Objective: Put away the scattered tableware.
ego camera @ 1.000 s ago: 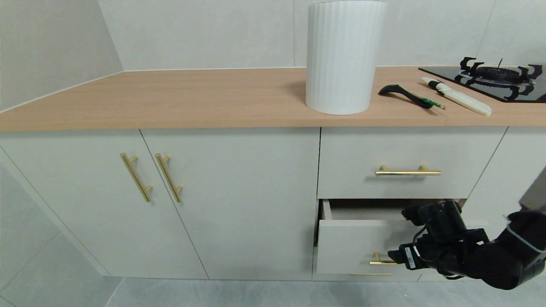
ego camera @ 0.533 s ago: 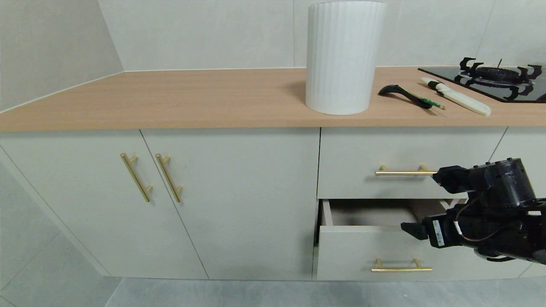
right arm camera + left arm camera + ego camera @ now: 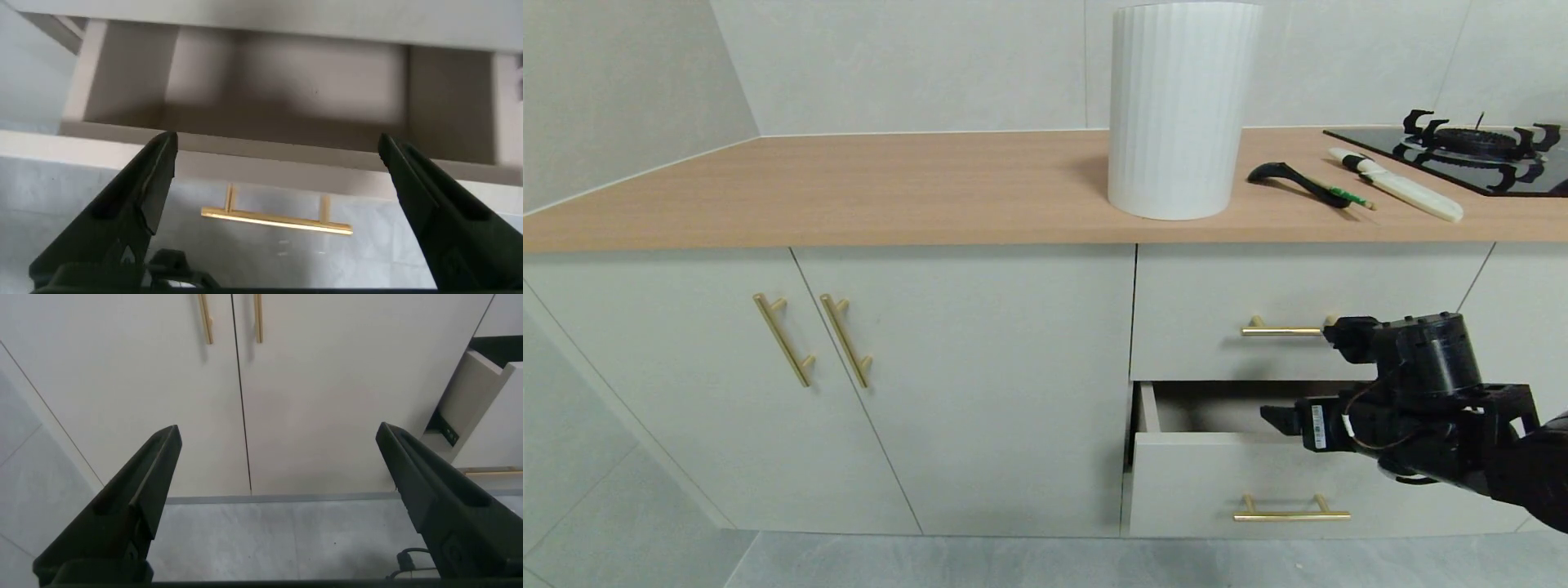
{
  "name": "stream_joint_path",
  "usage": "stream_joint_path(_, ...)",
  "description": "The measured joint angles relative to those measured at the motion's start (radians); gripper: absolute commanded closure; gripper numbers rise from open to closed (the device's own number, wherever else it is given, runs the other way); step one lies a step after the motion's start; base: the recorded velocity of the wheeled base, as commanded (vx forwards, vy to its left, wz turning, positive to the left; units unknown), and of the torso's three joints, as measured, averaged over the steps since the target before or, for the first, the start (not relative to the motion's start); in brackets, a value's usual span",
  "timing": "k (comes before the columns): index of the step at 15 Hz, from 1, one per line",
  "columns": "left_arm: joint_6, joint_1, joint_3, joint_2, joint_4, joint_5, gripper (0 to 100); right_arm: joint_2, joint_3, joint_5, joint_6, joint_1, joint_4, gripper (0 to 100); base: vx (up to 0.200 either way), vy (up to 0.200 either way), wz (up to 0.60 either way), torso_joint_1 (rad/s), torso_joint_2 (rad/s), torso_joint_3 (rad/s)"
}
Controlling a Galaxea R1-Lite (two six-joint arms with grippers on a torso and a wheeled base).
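Because the drawer is pulled out for tableware, the right gripper is held before it, lower right, fingers apart.

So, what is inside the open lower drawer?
The pulled-out pale grey lower drawer shows a bare beige floor, no tableware. Its rear part lies under the upper drawer front, so that is hidden.

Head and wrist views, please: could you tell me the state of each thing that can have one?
Lower grey drawer with brass handle: partly open.
Upper grey drawer: shut.
Grey double cabinet doors: shut.
Right gripper: open, empty.
Left gripper: open, empty.
White ribbed container: upright.
Black spoon: lying on wooden worktop.
White knife: lying on worktop.
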Motion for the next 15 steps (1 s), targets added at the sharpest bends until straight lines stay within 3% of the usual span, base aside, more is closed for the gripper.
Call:
stream_joint_path(5,0.0,0.0,0.0,0.0,0.0,0.0,0,0.13,0.002,-0.052,0.041,0.0,-0.149,0,0.0,0.0,0.0,0.0,0.0,0.0)
stream_joint_path(15,0.0,0.0,0.0,0.0,0.0,0.0,0,0.18,0.014,-0.04,0.036,0.0,-0.115,0,0.0,0.0,0.0,0.0,0.0,0.0)
